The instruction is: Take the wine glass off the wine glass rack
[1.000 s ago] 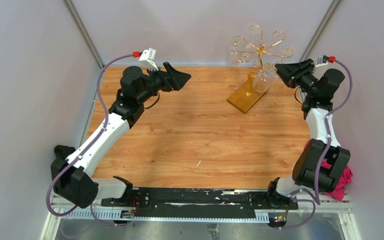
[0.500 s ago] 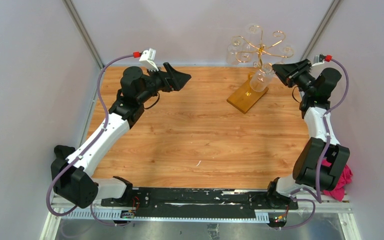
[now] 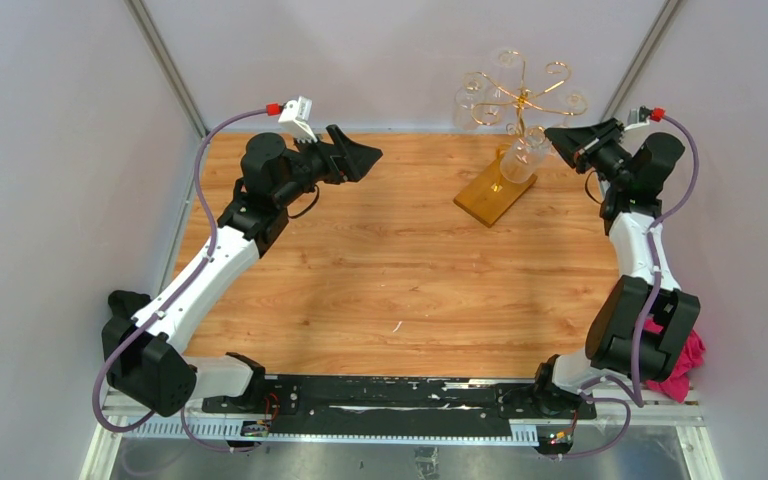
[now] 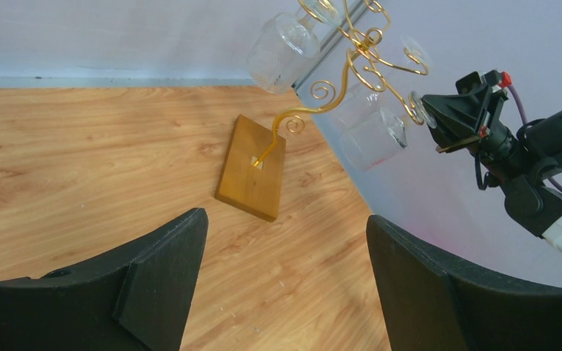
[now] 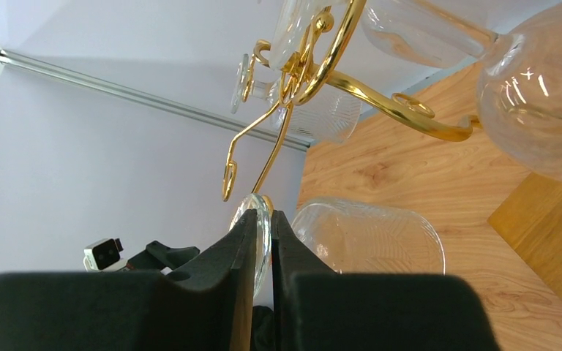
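The gold wire wine glass rack stands on its amber base at the back right of the table. A clear wine glass hangs upside down from its lower right arm. My right gripper is shut on the round foot of that glass, with the ribbed bowl just right of the fingers. My left gripper is open and empty over the back left of the table. In its view the rack and the right gripper are far ahead.
Other clear glasses hang from the upper arms of the rack; one is close by in the right wrist view. The back wall and the right side wall stand close to the rack. A pink cloth lies by the right arm's base.
My right gripper has moved in a little toward the rack and closed on the foot of the hanging glass. The left arm has not moved.
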`<state>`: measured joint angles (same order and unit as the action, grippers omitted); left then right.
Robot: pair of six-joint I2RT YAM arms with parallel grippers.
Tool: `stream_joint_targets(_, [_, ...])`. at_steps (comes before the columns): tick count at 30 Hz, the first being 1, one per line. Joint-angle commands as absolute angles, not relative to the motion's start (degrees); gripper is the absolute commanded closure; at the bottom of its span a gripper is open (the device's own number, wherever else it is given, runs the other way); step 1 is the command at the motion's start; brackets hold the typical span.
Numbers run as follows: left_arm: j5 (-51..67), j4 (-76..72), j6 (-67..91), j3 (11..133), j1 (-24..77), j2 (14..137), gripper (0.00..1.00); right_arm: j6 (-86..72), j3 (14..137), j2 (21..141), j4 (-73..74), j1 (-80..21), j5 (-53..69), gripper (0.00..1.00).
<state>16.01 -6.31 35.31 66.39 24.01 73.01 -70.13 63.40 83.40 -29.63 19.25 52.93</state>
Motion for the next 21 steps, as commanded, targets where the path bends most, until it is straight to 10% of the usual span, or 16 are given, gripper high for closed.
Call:
stream_joint_targets(1, [16.3, -7.4, 34.6, 66.1, 23.6, 72.7, 0.15, -69.0, 65.7, 82.7, -26.1, 18.6, 53.9, 0.88])
stream_joint_targets(12, [16.5, -7.3, 34.4, 65.8, 23.6, 72.5, 0.15, -68.8, 67.4, 81.9, -24.0, 19.6, 54.0, 1.0])
stream_joint_targets(21, [16.6, -7.4, 34.5, 65.5, 23.6, 72.3, 0.15, -66.2, 68.2, 80.9, -20.9, 20.5, 54.5, 0.9])
